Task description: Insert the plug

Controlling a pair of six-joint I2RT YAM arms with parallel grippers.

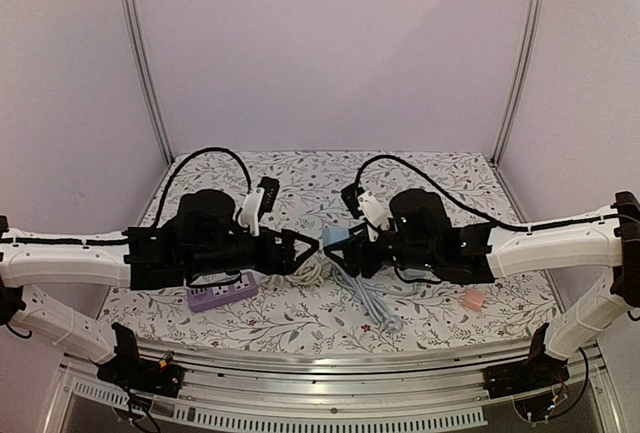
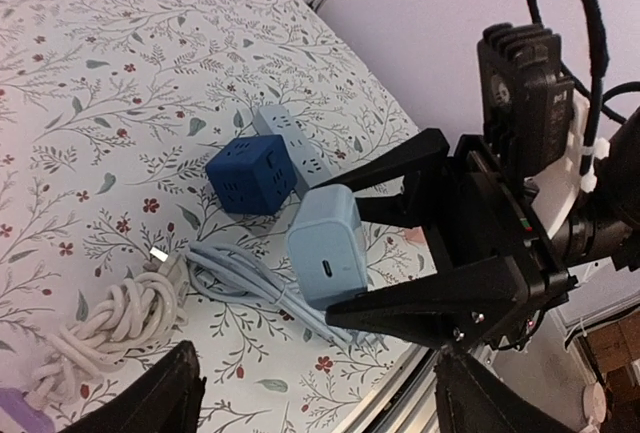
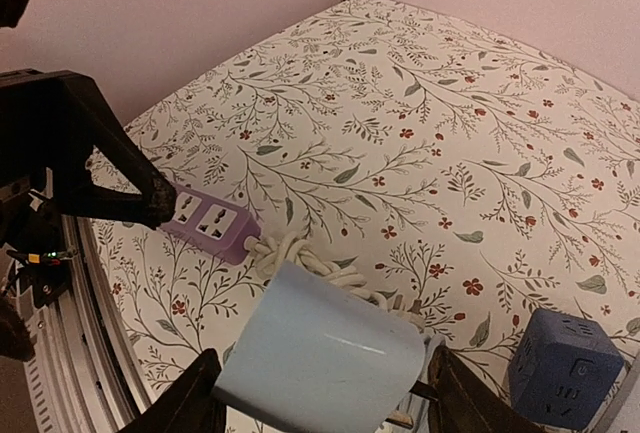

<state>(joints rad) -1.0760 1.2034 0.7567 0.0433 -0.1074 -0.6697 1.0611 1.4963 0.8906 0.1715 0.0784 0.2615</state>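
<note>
Light-blue USB charger point(image 2: 325, 243): held clear above the counter point(image 3: 450, 103), near the middle of the workspace. A small rounded block with a glossy plastic shell and 1 slot port on the face that shows in the left wrist view. Prongs not seen in any view.

Handling, as a judgement: rigid, light, not fragile. The smooth shell looked slippery and likely to twist between the fingers once pushed against a socket. Best hold seemed across the 2 broad flat sides near mid-body, leaving the prong end free.

Right hand point(image 2: 330, 245): closed on the charger, 1 finger on each flat side, much as above.

Left hand point(image 1: 305, 253): fingers spread wide and empty, just beside the charger and facing it.

Below the charger on the counter: a blue-grey cable point(image 2: 240, 278) in loose loops, with a knotted white cable point(image 2: 110, 328) touching it.

Purple power strip point(image 3: 210, 221): flat on the counter under the left arm, 2 socket faces up, the white cable running from its end. Probable target, though I could not be sure.

Further out: a dark-blue cube socket point(image 2: 250, 173) touching a pale grey-blue strip point(image 2: 290, 138). A small pink item point(image 1: 473, 300) lay well apart under the right arm, too small to identify.
</note>
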